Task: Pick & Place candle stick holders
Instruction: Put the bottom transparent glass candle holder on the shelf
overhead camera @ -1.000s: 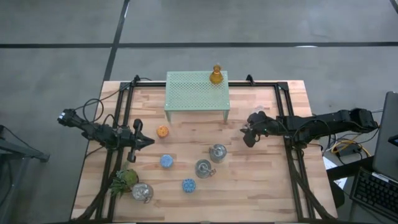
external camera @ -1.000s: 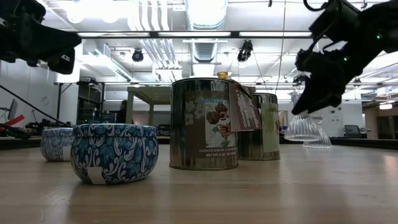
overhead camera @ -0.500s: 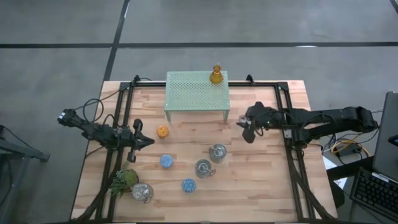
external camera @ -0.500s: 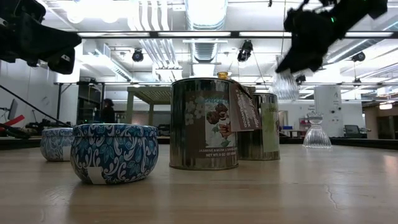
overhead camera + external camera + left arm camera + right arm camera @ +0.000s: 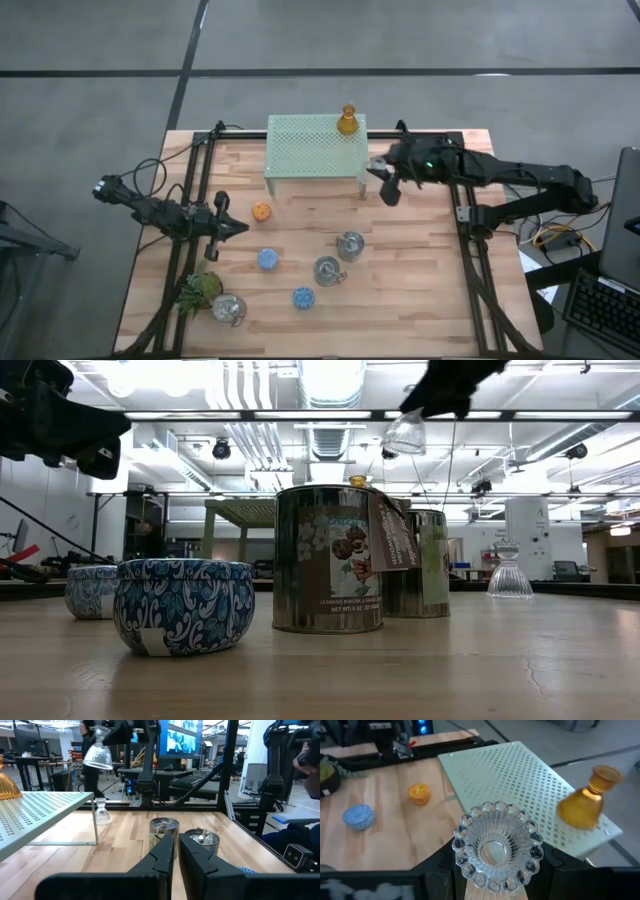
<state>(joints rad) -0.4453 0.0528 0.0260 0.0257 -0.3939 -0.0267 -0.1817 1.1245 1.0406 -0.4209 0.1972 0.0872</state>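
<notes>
High view: my right gripper [image 5: 384, 180] is clamped on a clear glass holder [image 5: 497, 845], raised off the table just beside the mesh stand's [image 5: 315, 145] right front corner. Beyond it, on the stand, sits the amber holder [image 5: 347, 121]. Below it stand two silvery tins [image 5: 350, 245]; a second clear holder [image 5: 509, 572] rests behind. My left gripper [image 5: 240, 227] waits, fingers together, near the orange holder [image 5: 262, 211].

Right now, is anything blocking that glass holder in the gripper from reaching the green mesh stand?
Nothing visible does. The right gripper holds the clear glass holder just beside the mesh stand; only the amber holder occupies its far corner.
</notes>
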